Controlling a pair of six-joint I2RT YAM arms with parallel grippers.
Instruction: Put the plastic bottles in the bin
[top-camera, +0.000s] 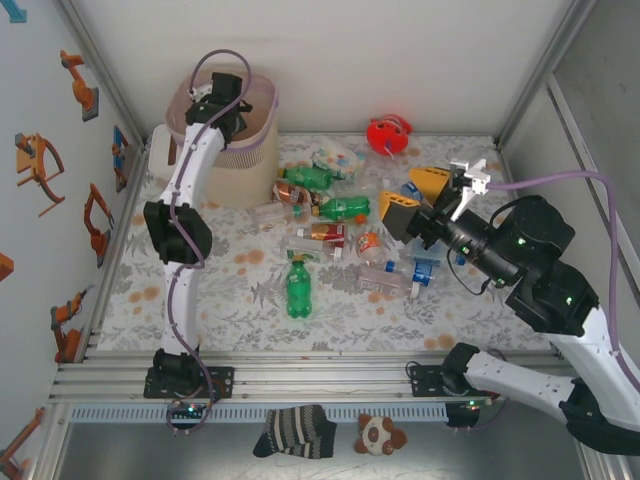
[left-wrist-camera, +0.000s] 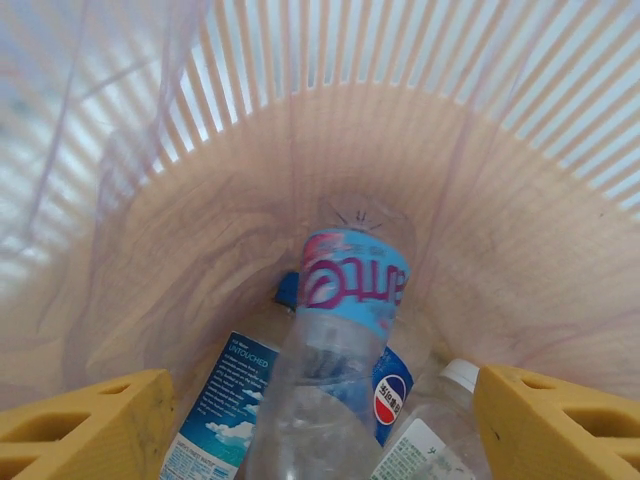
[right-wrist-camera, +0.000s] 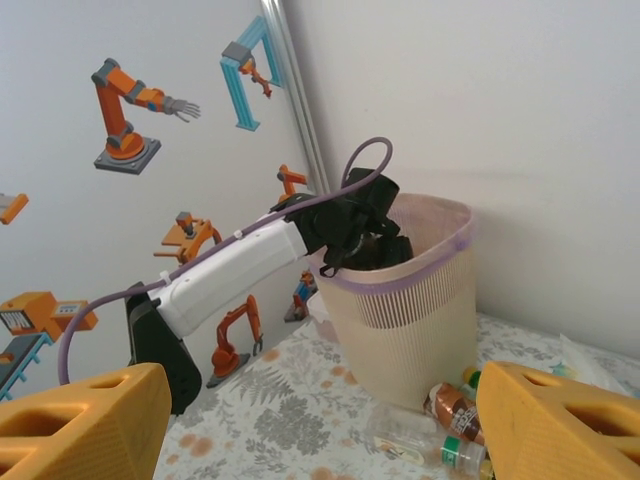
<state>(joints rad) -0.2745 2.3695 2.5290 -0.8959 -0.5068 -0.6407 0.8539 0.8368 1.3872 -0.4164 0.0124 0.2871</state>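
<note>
My left gripper (top-camera: 222, 100) is down inside the pale pink bin (top-camera: 250, 160). In the left wrist view its yellow fingers (left-wrist-camera: 90, 425) stand wide apart, and my left gripper (left-wrist-camera: 325, 420) is open. A clear bottle with a blue label (left-wrist-camera: 340, 330) lies loose between them on other bottles (left-wrist-camera: 225, 400) at the bin's bottom (left-wrist-camera: 200, 230). Several plastic bottles lie on the table: green ones (top-camera: 298, 288) (top-camera: 345, 209) and clear ones (top-camera: 380, 280). My right gripper (top-camera: 412, 197) hangs open above the pile's right side, with nothing in it. From the right wrist view the right gripper (right-wrist-camera: 320, 430) faces the bin (right-wrist-camera: 410, 320).
A red round toy (top-camera: 388, 134) sits at the back, and a white-green packet (top-camera: 335, 158) lies near the bin. A white box (top-camera: 160, 150) stands left of the bin. Two bottles (right-wrist-camera: 455, 410) lie at the bin's foot. Walls close the left, back and right.
</note>
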